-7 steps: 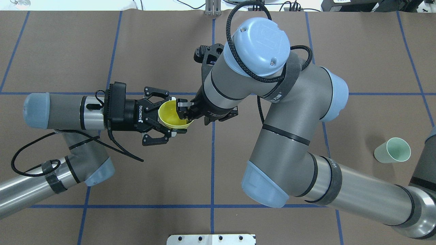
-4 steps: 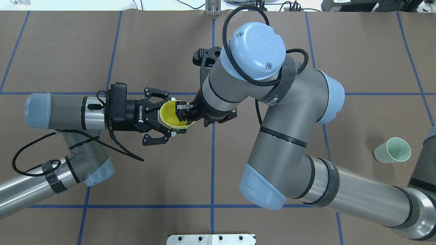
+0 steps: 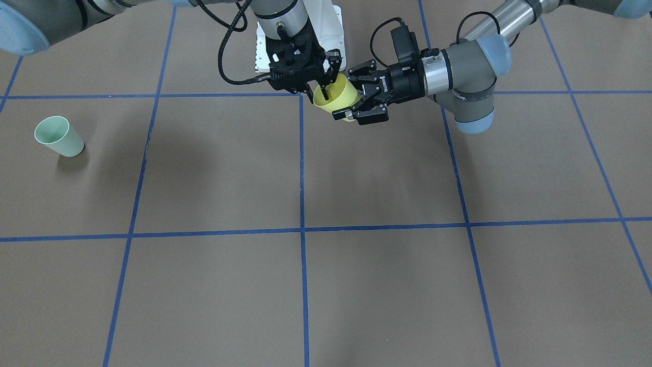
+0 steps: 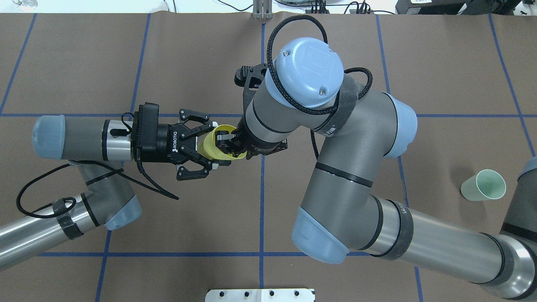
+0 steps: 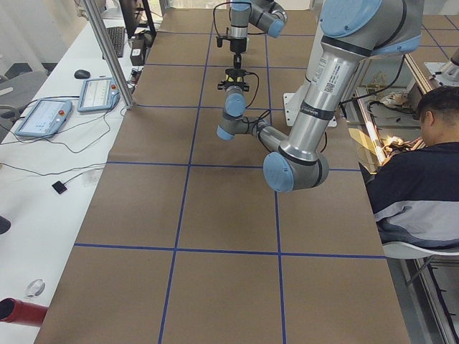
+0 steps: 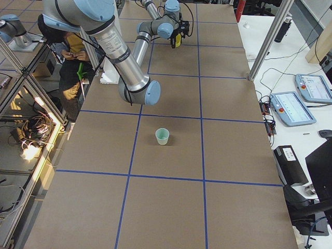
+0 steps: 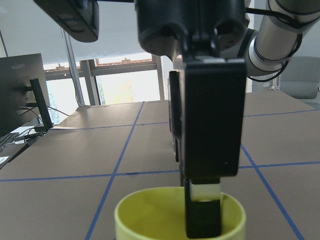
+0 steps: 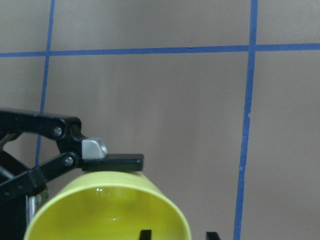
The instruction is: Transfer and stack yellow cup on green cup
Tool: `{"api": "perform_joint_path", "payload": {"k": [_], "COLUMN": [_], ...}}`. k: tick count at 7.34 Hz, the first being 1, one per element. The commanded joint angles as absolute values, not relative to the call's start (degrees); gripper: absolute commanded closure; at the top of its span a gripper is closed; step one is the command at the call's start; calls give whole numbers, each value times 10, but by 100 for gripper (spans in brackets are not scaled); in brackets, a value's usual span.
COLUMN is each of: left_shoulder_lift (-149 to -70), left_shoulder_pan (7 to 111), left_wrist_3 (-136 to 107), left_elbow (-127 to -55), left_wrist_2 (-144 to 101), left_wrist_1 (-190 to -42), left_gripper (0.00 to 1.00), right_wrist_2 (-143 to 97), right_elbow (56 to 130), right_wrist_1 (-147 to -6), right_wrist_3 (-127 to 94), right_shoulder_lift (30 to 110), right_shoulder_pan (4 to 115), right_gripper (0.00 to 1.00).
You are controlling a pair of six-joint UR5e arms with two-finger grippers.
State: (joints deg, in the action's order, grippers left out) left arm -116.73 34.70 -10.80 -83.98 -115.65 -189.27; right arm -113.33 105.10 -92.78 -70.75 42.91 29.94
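The yellow cup [image 4: 212, 144] hangs above the table's middle, tipped with its mouth toward the right arm. My left gripper [image 4: 214, 144] comes in level from the left and is shut on the cup's body. One of its pads [image 8: 112, 162] presses the outer wall. My right gripper [image 4: 226, 142] reaches down from above and is closing on the rim, one finger [image 7: 202, 210] inside the cup and the other outside. In the front view the yellow cup [image 3: 344, 94] sits between both hands. The green cup [image 4: 482, 185] stands upright and alone at the table's far right, the same green cup [image 3: 58, 136] at the left of the front view.
Blue tape lines [image 4: 262, 201] divide the brown table into squares. A white mounting plate [image 4: 260, 295] sits at the robot-side edge. My right arm's elbow [image 4: 321, 235] hangs over the middle. A seated person [image 5: 423, 165] is beside the table, and tablets [image 6: 290, 106] lie off its far side.
The right arm has shifted slightly over the cup. The cup, which showed its open mouth before, has tipped toward the right arm. The left gripper's spread looks unchanged.
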Motion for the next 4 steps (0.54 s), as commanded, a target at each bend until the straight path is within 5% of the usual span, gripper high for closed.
{"api": "perform_joint_path", "payload": {"k": [1, 4], "left_shoulder_lift": [-1173, -1173], "left_shoulder_pan": [347, 344], "left_wrist_3": [-109, -109], "left_elbow": [-838, -832], "left_wrist_2": [-1157, -1160], "left_wrist_1": [-1895, -1903], "left_gripper": [57, 52], "right_wrist_2": [-1134, -1141], "right_elbow": [1056, 1090], "right_wrist_1": [-925, -925], "right_wrist_3": [-685, -679], "right_shoulder_lift": [426, 433], "right_shoulder_pan": [299, 315], "right_gripper": [100, 100]}}
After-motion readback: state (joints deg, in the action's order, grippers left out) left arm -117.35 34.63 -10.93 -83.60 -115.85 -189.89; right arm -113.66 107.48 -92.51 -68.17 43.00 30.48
